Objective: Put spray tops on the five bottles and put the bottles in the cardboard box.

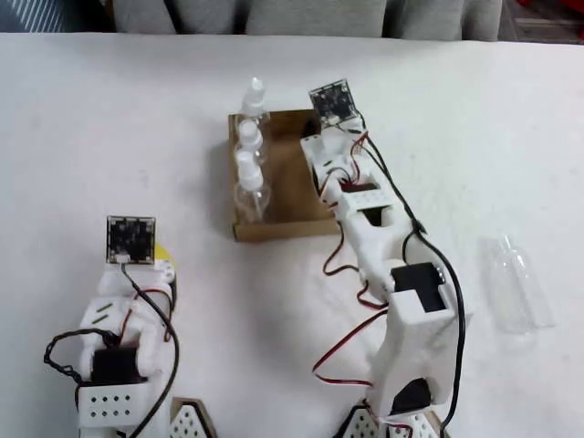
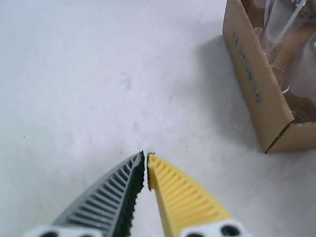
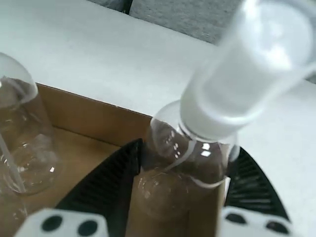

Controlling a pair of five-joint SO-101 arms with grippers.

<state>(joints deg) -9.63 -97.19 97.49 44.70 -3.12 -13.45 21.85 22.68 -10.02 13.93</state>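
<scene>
The job looks well past halfway. Three capped bottles (image 1: 248, 139) stand in a row along one side wall of the cardboard box (image 1: 283, 230), each with its white sprayer on. The right tool (image 3: 182, 163) has its black fingers clamped on either side of a fourth bottle (image 3: 173, 190), gripping the clear body just below the shoulder. This one also carries a spray top (image 3: 247, 74). In the right wrist view it sits inside the box by the far wall, well apart from the row on the other side. Whether its base is down on the cardboard I cannot tell. That leaves, by my count, one bare bottle (image 1: 518, 283) lying on its side on the worktop (image 1: 109, 137), out to the right of the right arm and well away from the box (it has no sprayer on it, and I cannot pick out a loose one). So what remains is releasing the fourth, then capping and boxing the fifth. The left tool (image 2: 147, 157) has its grey and yellow fingers pressed together on nothing. It hangs over bare worktop with the box's near corner off to one side, well apart from every bottle.
</scene>
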